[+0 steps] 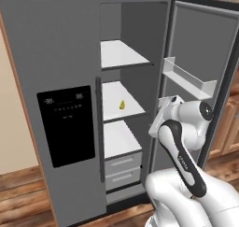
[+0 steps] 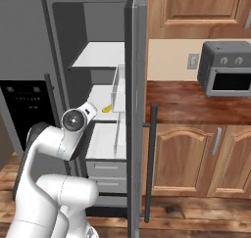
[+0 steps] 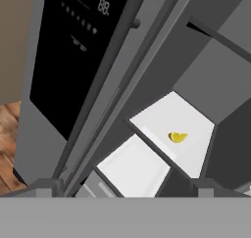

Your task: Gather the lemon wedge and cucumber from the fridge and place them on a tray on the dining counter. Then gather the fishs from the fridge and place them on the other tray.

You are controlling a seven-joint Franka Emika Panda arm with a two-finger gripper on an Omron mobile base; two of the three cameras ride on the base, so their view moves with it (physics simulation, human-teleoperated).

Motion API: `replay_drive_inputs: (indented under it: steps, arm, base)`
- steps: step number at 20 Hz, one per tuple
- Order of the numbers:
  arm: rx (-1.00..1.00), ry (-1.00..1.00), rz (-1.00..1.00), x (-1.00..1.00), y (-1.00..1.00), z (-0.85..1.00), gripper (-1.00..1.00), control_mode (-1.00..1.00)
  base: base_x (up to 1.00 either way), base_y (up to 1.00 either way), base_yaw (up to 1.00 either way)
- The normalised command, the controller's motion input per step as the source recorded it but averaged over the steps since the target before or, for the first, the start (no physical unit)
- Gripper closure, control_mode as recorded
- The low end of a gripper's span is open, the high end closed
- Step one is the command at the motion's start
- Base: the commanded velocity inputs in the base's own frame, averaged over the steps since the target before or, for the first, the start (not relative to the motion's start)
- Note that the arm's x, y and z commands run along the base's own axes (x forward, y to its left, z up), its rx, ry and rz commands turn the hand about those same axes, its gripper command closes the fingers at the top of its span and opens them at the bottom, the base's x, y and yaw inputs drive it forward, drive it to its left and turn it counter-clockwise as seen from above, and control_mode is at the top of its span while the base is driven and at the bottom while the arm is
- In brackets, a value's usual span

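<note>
A small yellow lemon wedge lies on the middle white shelf of the open fridge. It also shows as the lemon wedge past the door edge and the lemon wedge in the hand view. My gripper is open and empty, its tips spread wide, in front of the fridge and well short of the wedge. The cucumber, the fishs, the trays and the dining counter are out of view.
The fridge's right door stands open beside my arm, with a clear door bin jutting inward. Two drawers sit under the lowest shelf. To the right are a wooden counter with a toaster oven.
</note>
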Motion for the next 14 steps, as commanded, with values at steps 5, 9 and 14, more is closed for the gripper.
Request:
replay_drive_inputs:
  steps: [5,9,14]
  arm:
    - [0.00,0.00,0.00,0.00,0.00,0.00,-1.00,1.00]
    - [0.00,0.00,0.00,0.00,0.00,0.00,-1.00,1.00]
    - [0.00,0.00,0.00,0.00,0.00,0.00,-1.00,1.00]
  base:
    - [0.99,0.22,-0.09]
    - [0.66,0.10,-0.07]
    - [0.04,0.00,0.00]
